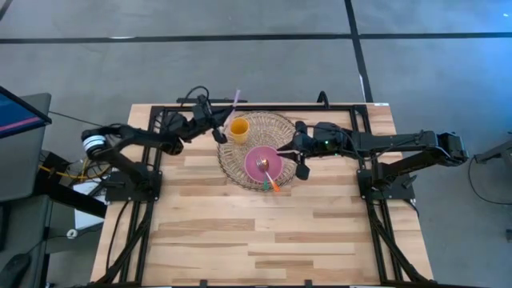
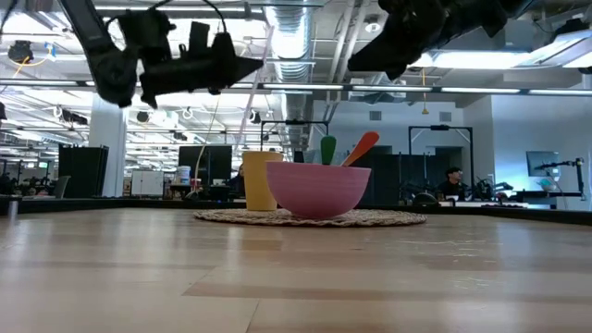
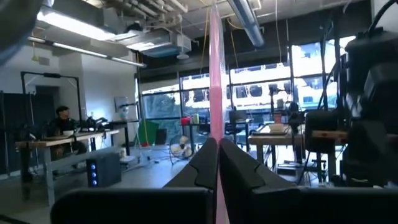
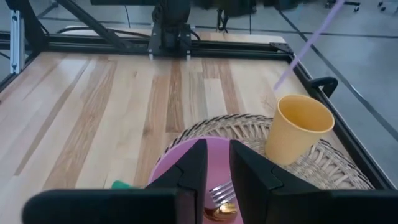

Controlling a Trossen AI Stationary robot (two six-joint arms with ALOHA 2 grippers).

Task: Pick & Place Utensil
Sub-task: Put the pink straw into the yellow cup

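Note:
My left gripper (image 1: 221, 130) (image 2: 255, 67) (image 3: 218, 158) hovers left of the yellow cup (image 1: 238, 128) (image 2: 255, 180) (image 4: 298, 127), shut on a thin pink-purple utensil stick (image 1: 236, 100) (image 2: 263, 74) (image 4: 305, 46). My right gripper (image 1: 298, 156) (image 4: 217, 165) hangs over the right side of the pink bowl (image 1: 262, 164) (image 2: 317, 190), open by a narrow gap, touching nothing. The bowl holds a fork and a spoon, one orange-handled and one green-handled (image 2: 327, 148), leaning on its rim. Cup and bowl stand on a woven mat (image 1: 280, 128). My left gripper pinches the stick between its two fingers partway along its length (image 3: 215, 134), coming level from the table's left with the fingers across it. The stick is lifted clear and tilted, its upper end toward the far edge, its lower end (image 4: 278, 86) just above the cup's rim.
Black frame rails (image 1: 264, 106) run along the table's far edge and both sides. Bare wood (image 1: 256, 240) fills the near half of the table. A monitor (image 1: 20, 112) stands off the table's left; people sit at desks in the room behind.

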